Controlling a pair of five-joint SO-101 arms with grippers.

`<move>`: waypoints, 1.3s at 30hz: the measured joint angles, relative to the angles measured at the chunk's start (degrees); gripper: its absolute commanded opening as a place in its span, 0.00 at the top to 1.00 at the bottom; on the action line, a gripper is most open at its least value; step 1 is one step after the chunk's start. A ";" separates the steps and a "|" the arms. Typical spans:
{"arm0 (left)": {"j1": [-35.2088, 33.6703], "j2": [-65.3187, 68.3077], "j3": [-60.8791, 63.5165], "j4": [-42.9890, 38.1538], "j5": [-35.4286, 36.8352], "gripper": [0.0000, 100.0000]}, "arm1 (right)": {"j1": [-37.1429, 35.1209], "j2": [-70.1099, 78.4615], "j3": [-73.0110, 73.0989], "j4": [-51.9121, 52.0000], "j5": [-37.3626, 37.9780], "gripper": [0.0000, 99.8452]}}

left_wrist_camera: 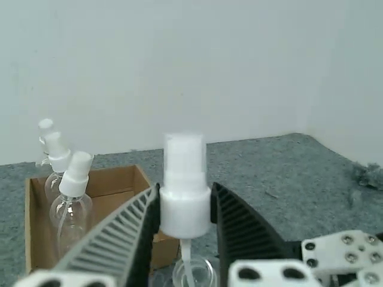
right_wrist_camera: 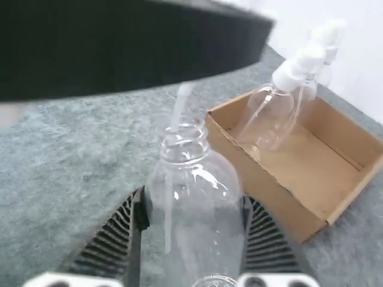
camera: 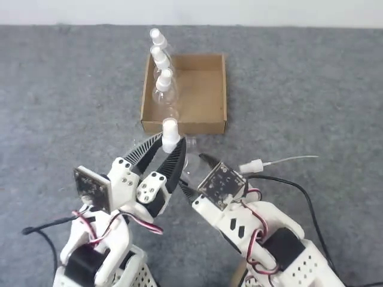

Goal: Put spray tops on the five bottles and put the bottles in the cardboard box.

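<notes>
The left gripper [camera: 170, 143] has its jaws squeezed on a white spray top [left_wrist_camera: 185, 185]. The right gripper [right_wrist_camera: 192, 206] has its jaws hugging a clear bottle [right_wrist_camera: 192, 173] with no top on it, just in front of the cardboard box [camera: 214, 89]. The spray top hangs right over the bottle's open mouth. Its thin tube [right_wrist_camera: 178, 104] pokes down into the neck. Three topped bottles [camera: 163, 81] stand in a row along one wall of the box. A spare spray top [camera: 254, 165] lies on the grey counter [camera: 72, 89] near the right arm.

To do this step well, I think the top should go straight down so the tube does not bend. The right jaws should keep the bottle upright and not let it slip. Then the cap should sit flat on the neck and be pushed or turned until it is snug. If it goes on tilted, it may pop off.
</notes>
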 measured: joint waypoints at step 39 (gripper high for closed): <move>0.70 0.00 2.02 -0.44 -1.05 0.98 | -0.62 0.09 0.18 0.70 2.02 0.93</move>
